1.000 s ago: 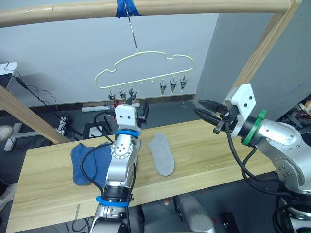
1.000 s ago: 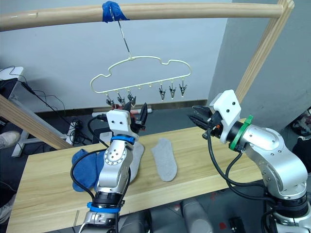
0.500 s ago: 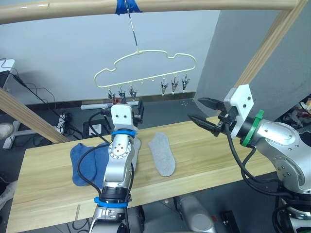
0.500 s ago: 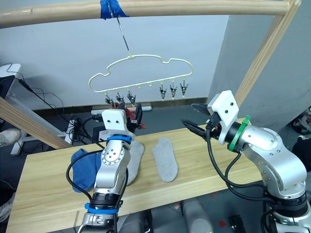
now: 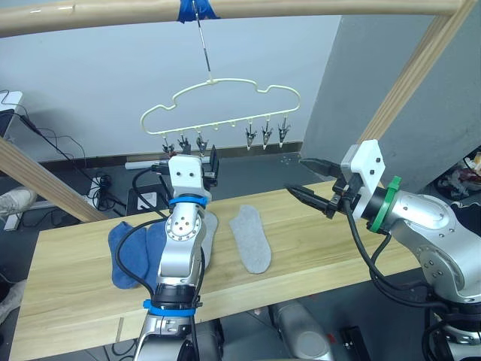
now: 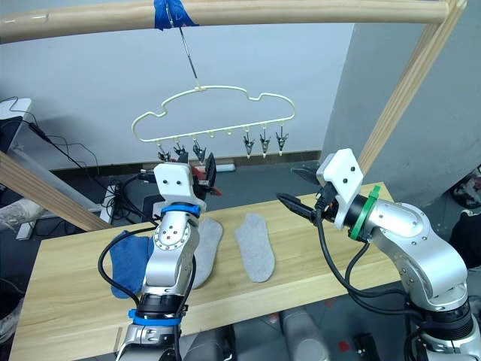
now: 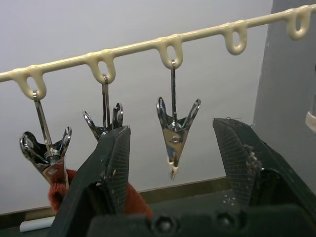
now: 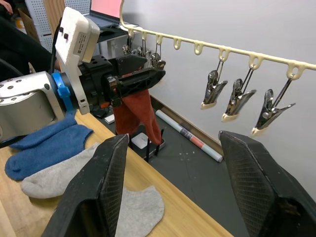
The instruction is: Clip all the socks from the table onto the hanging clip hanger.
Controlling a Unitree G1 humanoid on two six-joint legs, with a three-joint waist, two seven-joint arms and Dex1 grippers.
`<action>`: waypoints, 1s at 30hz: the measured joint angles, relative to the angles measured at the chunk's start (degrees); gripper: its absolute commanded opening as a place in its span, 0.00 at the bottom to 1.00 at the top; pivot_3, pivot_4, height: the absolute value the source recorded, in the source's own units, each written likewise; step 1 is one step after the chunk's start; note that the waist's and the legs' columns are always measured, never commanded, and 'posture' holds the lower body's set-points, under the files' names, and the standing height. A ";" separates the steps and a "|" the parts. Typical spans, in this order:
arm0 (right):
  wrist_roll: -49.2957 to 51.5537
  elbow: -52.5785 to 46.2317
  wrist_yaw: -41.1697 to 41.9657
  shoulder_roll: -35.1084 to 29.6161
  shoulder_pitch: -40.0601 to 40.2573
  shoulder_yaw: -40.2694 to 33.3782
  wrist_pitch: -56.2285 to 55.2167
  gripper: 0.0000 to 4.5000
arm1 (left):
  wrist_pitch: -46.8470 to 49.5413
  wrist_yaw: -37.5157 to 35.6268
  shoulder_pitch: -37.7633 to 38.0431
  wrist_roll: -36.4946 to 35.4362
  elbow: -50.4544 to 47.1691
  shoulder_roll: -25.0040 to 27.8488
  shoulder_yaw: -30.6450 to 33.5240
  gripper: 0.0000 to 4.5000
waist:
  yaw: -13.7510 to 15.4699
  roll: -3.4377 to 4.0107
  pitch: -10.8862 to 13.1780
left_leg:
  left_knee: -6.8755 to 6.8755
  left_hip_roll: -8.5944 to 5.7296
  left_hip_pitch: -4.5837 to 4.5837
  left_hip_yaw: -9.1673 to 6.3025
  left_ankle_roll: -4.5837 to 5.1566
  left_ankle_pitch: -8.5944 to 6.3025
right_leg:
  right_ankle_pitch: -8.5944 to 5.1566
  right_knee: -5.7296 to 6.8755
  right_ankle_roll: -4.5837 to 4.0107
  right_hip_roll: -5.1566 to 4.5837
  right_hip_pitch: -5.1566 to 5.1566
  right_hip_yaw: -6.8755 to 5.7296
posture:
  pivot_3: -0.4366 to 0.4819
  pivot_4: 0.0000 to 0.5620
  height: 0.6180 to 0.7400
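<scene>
A: Pale wall behind, grey panel to the right, round wooden beam [image 5: 316,7] overhead. Left claw [image 7: 170,127]?

B: Raised just under the clip hanger [image 5: 225,81], fingers [image 7: 111,163] spread wide, nothing gripped between them. Third clip [image 7: 175,131] from the left end dangling right in the gap.

A: And the rust-red sock [image 8: 137,111]?

B: Hanging just beside that claw, below the left-hand clips. Seemingly pinched in the outermost clip [image 7: 45,153], red showing at its tip. Hard to confirm, with the upper part covered by a finger. Touching the finger or not, cannot tell.

A: Right claw [image 5: 297,175]?

B: Gaping as well, holding nothing. Hovering above the bench [image 5: 323,226] on the right, pointed toward the hanger, well apart from it.

A: Further out?

B: Three bare clips [image 5: 266,134] at the hanger's right end. Hook caught at a wrap of blue tape [image 5: 197,9] on the beam. Down on the bench, one grey sock [image 5: 250,239] flat in the open near the middle. Second grey sock [image 6: 207,244] half hidden behind the left arm. Blue socks [image 5: 126,252] heaped toward the left, overlapping, partly covered by the arm and its cable. Number in that heap not clear.
</scene>
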 measured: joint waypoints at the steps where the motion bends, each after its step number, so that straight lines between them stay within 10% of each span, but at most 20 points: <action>1: 0.00 0.17 0.00 0.00 0.00 0.05 -0.17 0.67 | 0.00 0.03 -0.41 -0.01 0.35 0.01 0.00 0.66 | 0.03 0.00 0.00 | 0.00 0.00 0.00 0.00 0.00 0.00 | 0.00 0.00 0.00 0.00 0.00 0.00 | 0.14 0.47 1.00; 14: 0.01 1.33 0.38 -0.06 -0.01 0.43 -1.04 0.67 | -0.34 0.53 -4.37 0.14 4.79 0.46 0.18 0.66 | 0.14 -0.01 0.01 | 0.00 -0.01 0.00 0.01 0.00 0.00 | 0.00 -0.01 0.00 0.00 0.00 0.01 | 0.15 0.47 1.00; 25: 0.04 1.38 1.02 -0.06 -0.01 0.43 -1.06 0.68 | -2.04 0.35 -5.77 1.13 4.92 1.49 0.00 0.07 | 0.17 -0.01 0.03 | -0.01 0.00 0.00 0.00 0.00 0.00 | 0.00 -0.01 0.00 0.00 0.00 0.00 | 0.15 0.47 1.00; 30: 0.03 1.38 1.09 -0.07 0.00 0.43 -1.06 0.68 | -2.32 -0.31 -5.21 1.17 4.77 2.21 -0.10 0.01 | 0.22 0.00 0.03 | 0.00 0.00 0.00 0.01 0.00 0.00 | 0.00 -0.01 0.00 0.00 0.00 0.01 | 0.16 0.48 1.00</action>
